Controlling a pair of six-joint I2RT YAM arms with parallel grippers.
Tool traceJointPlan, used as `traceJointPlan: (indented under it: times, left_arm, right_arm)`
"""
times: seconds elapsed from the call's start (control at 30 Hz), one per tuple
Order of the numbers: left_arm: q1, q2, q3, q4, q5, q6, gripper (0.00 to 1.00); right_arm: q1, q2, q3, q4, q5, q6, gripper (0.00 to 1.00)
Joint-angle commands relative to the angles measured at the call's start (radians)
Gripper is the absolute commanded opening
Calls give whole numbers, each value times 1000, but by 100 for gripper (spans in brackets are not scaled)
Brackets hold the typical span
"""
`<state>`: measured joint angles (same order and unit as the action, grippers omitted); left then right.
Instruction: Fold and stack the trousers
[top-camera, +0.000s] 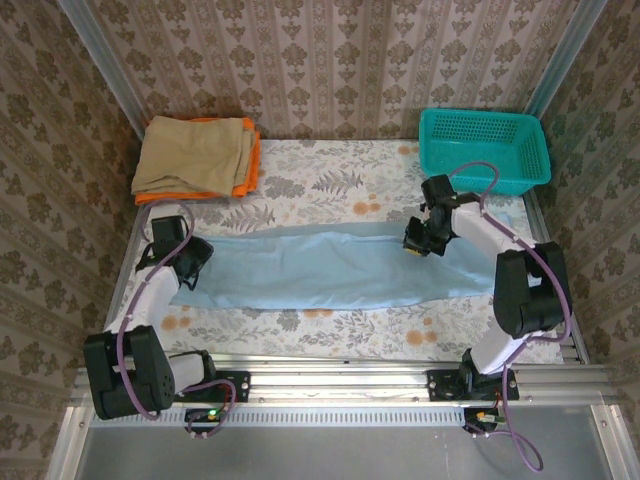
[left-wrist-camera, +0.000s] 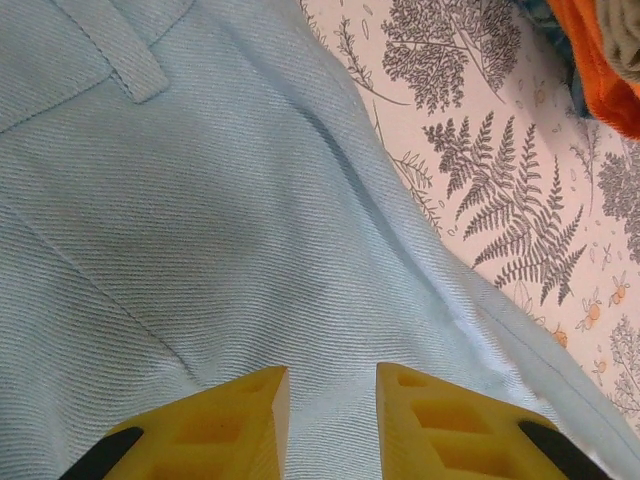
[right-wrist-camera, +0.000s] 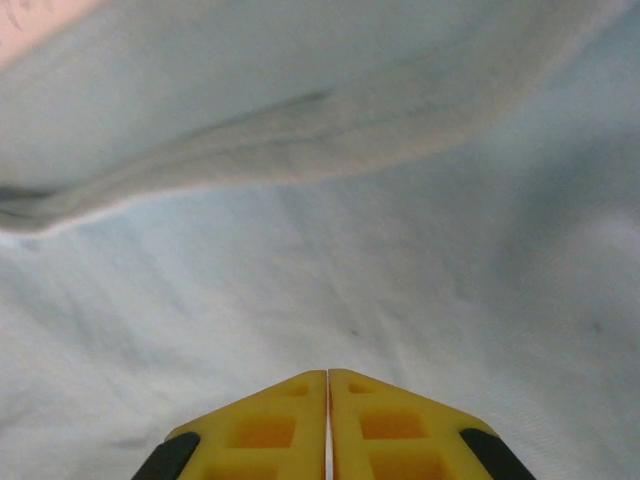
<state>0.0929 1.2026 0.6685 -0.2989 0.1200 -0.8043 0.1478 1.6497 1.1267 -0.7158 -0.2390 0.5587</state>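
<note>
The pale light-blue trousers (top-camera: 320, 268) lie flat and long across the middle of the table, the two legs laid together. My left gripper (top-camera: 188, 268) is over their left end. In the left wrist view its yellow fingers (left-wrist-camera: 332, 375) stand a little apart above the waist cloth (left-wrist-camera: 200, 200), beside a belt loop, with nothing pinched between them. My right gripper (top-camera: 420, 240) is over the right part of the trousers. Its fingers (right-wrist-camera: 328, 372) are pressed together, tips close to the blue cloth (right-wrist-camera: 320, 290), and a raised fold runs across above them.
A tan folded cloth (top-camera: 195, 155) lies on an orange folded cloth (top-camera: 252, 172) at the back left; the orange edge (left-wrist-camera: 600, 60) shows in the left wrist view. A teal basket (top-camera: 500, 172) stands at the back right. The table has a fern-print cover (top-camera: 330, 190).
</note>
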Motion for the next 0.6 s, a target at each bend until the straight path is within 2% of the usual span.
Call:
traceJointPlan:
  times: [0.0, 0.33, 0.57]
  left_arm:
    - [-4, 21, -5, 24, 20, 26, 29]
    - [7, 69, -16, 79, 45, 24, 29]
    - [16, 96, -30, 115, 66, 24, 29]
  right_arm:
    - [-19, 7, 2, -20, 47, -20, 9]
    - [-42, 239, 242, -45, 149, -28, 6]
    - [-63, 415, 499, -71, 197, -38, 5]
